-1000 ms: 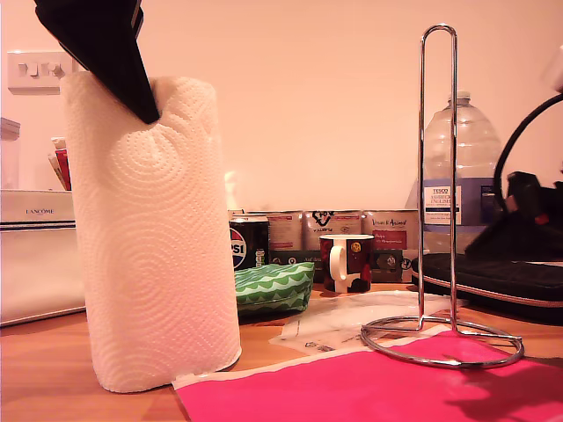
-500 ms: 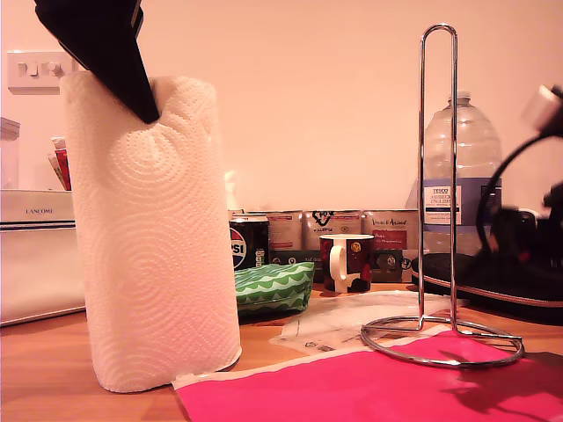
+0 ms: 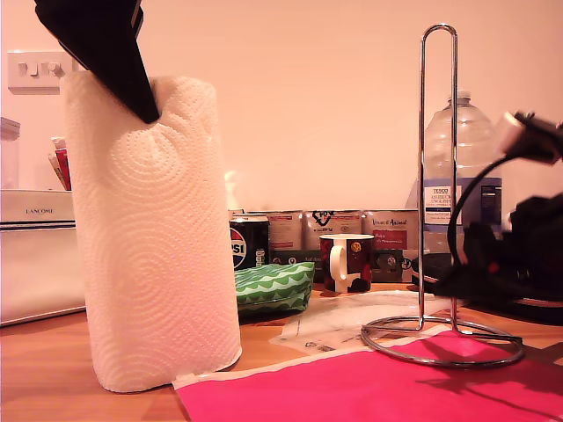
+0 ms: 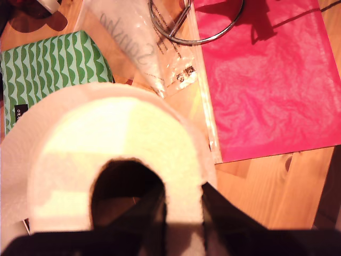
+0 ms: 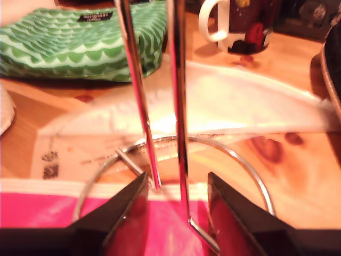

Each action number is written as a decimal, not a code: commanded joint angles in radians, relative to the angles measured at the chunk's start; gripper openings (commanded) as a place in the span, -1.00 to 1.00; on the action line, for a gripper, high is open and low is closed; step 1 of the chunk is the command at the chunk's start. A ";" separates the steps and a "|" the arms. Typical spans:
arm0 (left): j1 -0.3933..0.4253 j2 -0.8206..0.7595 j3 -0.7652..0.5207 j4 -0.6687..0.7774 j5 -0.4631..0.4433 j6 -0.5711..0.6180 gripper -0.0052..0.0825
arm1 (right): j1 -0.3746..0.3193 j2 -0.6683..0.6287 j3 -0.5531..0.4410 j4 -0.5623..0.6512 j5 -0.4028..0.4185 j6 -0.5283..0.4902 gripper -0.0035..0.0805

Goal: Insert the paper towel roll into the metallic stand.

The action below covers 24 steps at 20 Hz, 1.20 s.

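The paper towel roll (image 3: pixel 154 237) stands upright on the table at the exterior view's left. My first gripper (image 3: pixel 145 105) comes down on its top edge. In the first wrist view the roll (image 4: pixel 106 144) fills the frame, and my first gripper (image 4: pixel 184 197) is shut on its wall, one finger inside the core. The metallic stand (image 3: pixel 437 176) stands at the exterior view's right, its ring base on the table. My second gripper (image 5: pixel 176 184) is open low beside the stand (image 5: pixel 178 106), the two upright rods showing between its fingers. The stand's ring (image 4: pixel 197 26) also shows past the roll.
A pink sheet (image 3: pixel 369 387) lies under the stand's front. A clear plastic bag (image 3: pixel 352 316), a green pouch (image 3: pixel 274 286), a dark mug (image 3: pixel 346 262) and a Pepsi can (image 3: pixel 246 244) sit between roll and stand. A water bottle (image 3: pixel 462 176) stands behind the stand.
My second arm has come in from the exterior view's right, up to the stand's upright. The roll and my first gripper have not moved.
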 commanded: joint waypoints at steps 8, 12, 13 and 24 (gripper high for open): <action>0.002 0.010 -0.003 0.005 0.004 -0.007 -0.93 | 0.000 0.024 0.029 0.033 -0.031 -0.001 -0.84; 0.002 0.010 -0.002 0.016 0.002 -0.007 -0.93 | 0.000 0.024 0.029 0.035 -0.064 -0.001 -0.95; 0.002 0.010 0.000 0.016 -0.003 -0.007 -0.93 | 0.000 0.024 0.029 0.041 -0.065 -0.001 -0.95; 0.002 0.009 0.108 0.004 -0.042 -0.008 -0.93 | 0.018 -0.032 0.029 0.041 -0.077 -0.001 -0.95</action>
